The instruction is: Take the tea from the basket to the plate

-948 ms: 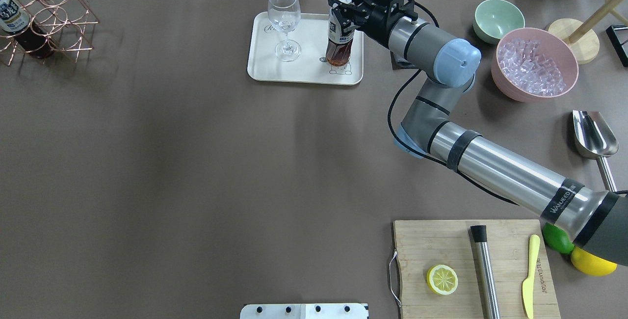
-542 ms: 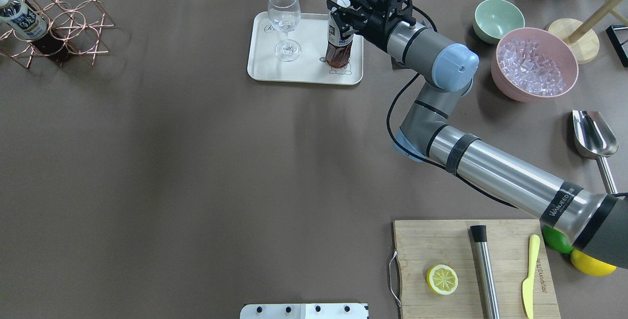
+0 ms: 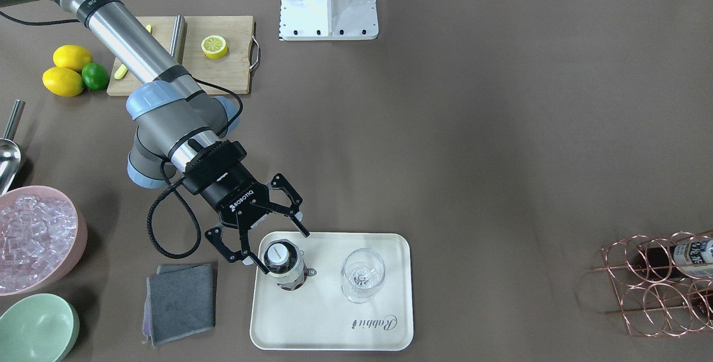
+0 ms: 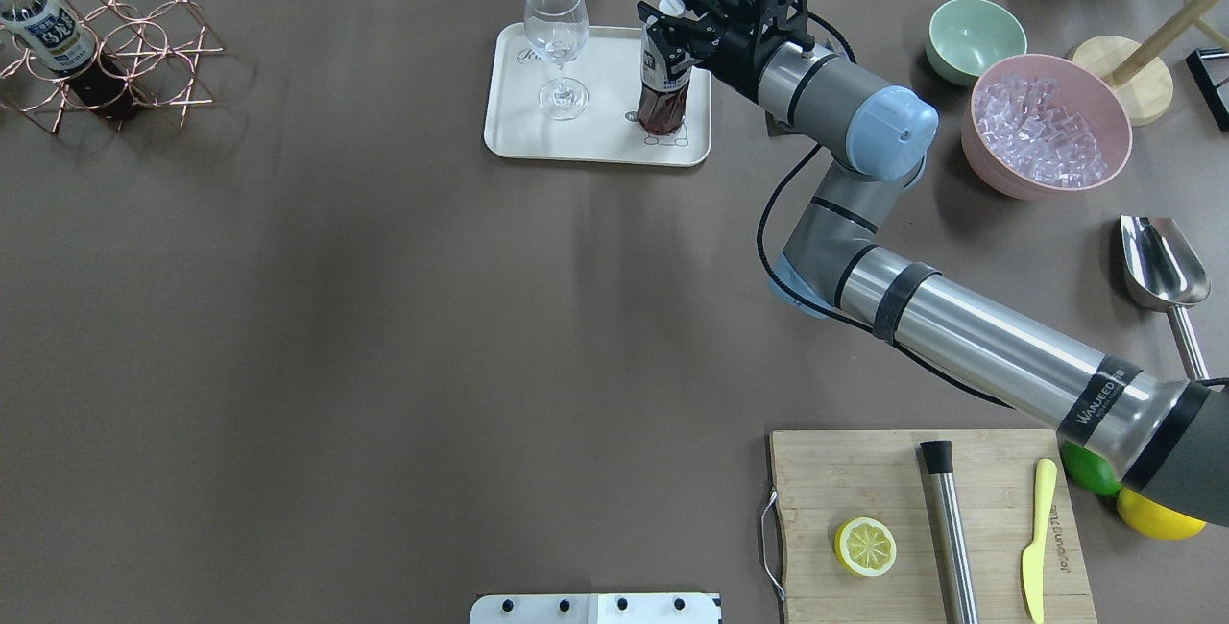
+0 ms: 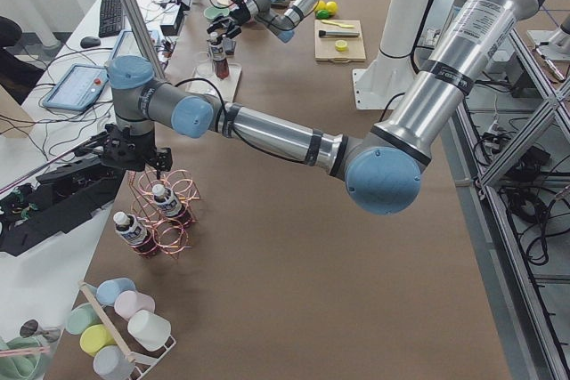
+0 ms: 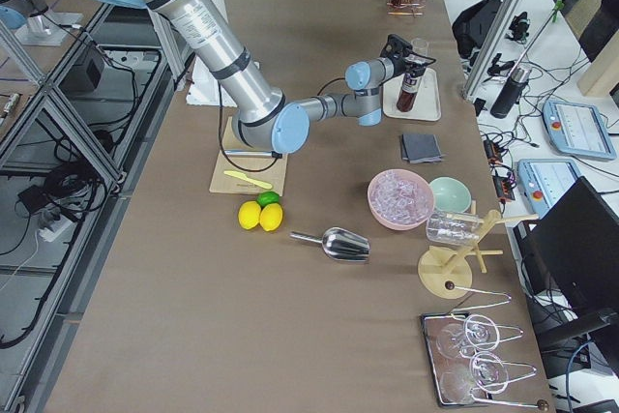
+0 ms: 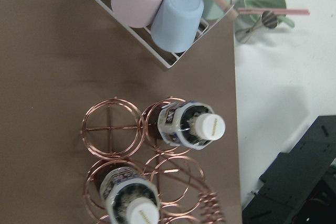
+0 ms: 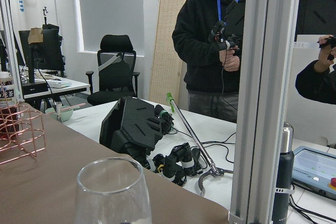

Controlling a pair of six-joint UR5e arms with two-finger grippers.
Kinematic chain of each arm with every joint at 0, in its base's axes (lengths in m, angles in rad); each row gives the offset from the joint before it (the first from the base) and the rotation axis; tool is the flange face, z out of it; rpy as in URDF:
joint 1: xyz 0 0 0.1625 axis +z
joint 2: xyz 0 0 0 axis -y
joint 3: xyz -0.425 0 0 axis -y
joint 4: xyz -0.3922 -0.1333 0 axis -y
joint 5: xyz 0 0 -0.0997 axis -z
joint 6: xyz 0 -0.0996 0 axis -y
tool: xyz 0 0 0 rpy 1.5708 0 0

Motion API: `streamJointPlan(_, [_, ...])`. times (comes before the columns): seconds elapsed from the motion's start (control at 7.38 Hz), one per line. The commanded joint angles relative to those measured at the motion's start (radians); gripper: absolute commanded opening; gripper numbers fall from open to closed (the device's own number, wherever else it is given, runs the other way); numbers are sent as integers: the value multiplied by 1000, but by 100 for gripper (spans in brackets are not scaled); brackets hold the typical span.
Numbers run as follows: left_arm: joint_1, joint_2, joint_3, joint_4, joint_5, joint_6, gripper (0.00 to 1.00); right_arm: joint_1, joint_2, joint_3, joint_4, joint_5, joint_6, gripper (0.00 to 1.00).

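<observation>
Exterior front-facing: "Rabbit" on plate [image 3: 312, 317]

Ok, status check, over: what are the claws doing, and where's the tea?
Right claw open, straddling the tea. Tea upright on the plate, wine glass apart beside it. Left claw above the basket, open.

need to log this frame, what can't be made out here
The tea: label too small to read in any view.
The basket: cut off by the front view's right edge.
The right gripper: whether its fingers touch the tea is unclear from above.
</observation>
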Motion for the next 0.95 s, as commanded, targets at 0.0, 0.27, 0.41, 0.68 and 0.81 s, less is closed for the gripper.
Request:
streamJointPlan(0.0, [-9, 216, -246, 56, -72, 277, 98, 30, -11, 31, -8, 20, 0, 94])
streamJointPlan(0.27, [-12, 368, -342, 58, -78, 497, 98, 157, -9, 86, -80, 214, 4, 99])
streamJointPlan(0.41, [-14, 458, -425, 56, -81, 640, 98, 184, -21, 122, -118, 284, 3, 100])
streamJointPlan(0.68, [-20, 534, -446, 53, -86, 966, 98, 230, -52, 169, -223, 367, 0, 100])
streamJointPlan(0.81, [-21, 560, -453, 61, -91, 1196, 98, 250, -53, 171, -273, 446, 4, 100])
